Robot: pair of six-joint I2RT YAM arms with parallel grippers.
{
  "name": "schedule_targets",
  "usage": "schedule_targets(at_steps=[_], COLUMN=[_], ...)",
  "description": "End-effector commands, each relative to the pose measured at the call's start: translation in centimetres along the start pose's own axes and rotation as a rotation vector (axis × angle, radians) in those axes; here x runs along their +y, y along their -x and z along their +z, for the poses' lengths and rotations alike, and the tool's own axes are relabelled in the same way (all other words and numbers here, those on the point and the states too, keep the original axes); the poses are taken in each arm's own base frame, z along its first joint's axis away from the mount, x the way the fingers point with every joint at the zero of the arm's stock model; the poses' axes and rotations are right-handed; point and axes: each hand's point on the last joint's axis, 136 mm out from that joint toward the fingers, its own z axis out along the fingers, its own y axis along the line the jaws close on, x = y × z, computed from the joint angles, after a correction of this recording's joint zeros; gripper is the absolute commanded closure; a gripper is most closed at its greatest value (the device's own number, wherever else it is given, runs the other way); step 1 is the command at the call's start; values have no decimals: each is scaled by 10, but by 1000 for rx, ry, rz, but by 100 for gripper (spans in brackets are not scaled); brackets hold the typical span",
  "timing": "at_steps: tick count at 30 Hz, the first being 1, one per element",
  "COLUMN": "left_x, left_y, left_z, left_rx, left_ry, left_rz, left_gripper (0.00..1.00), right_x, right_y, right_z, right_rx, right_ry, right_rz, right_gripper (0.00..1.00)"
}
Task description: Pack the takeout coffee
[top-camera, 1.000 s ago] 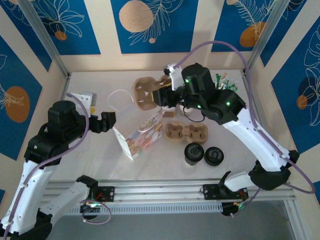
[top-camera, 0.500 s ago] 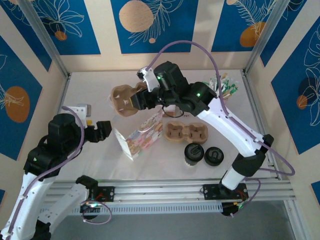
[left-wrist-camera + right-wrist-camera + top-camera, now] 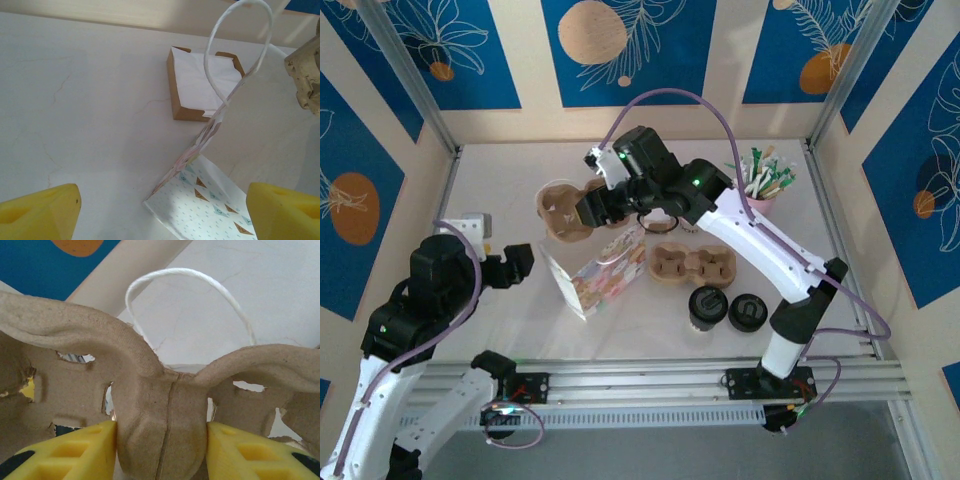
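Right fingers (image 3: 235,455) clamp the pulp carrier (image 3: 160,400), with the paper bag (image 3: 605,270) just below them. Left fingers (image 3: 285,210) gape wide, bag ahead. Likely next: seat the carrier inside the bag.

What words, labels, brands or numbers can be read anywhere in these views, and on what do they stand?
No text can be read in any view.
Paper bag: coloured print, no legible words.
Packets in the pink cup: too small to read.
Coffee cups, cup carrier, napkin box: no lettering visible.
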Motion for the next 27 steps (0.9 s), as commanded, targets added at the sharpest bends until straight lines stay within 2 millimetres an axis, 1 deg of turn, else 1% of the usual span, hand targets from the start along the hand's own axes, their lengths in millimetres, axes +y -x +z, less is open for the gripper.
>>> schedule_targets(at_steps=[1, 3, 11, 20, 21, 24, 27], left_x=[5, 4, 2, 3, 5, 18, 19], left_y=[-5, -5, -7, -8, -8, -7, -7], left_z=[3, 3, 6, 7, 7, 6, 8], left_rx=[21, 19, 24, 28, 29, 25, 36], left_ry=[28, 22, 5, 13, 22, 106, 116], left_rz=[2, 2, -10, -9, -10, -45, -54], left_gripper=[14, 14, 14, 14, 14, 12, 12], right_x=[-1, -4, 5, 2, 1, -2, -4], right_y=[-6, -8, -6, -20, -21, -25, -27], right_z=[0, 2, 4, 11, 11, 12, 13], right_rx=[43, 56, 62, 139, 144, 158, 171], right_ry=[14, 13, 67, 46, 44, 26, 15], right_rz=[3, 6, -11, -55, -63, -81, -87], right_gripper=[52, 52, 52, 52, 52, 52, 52])
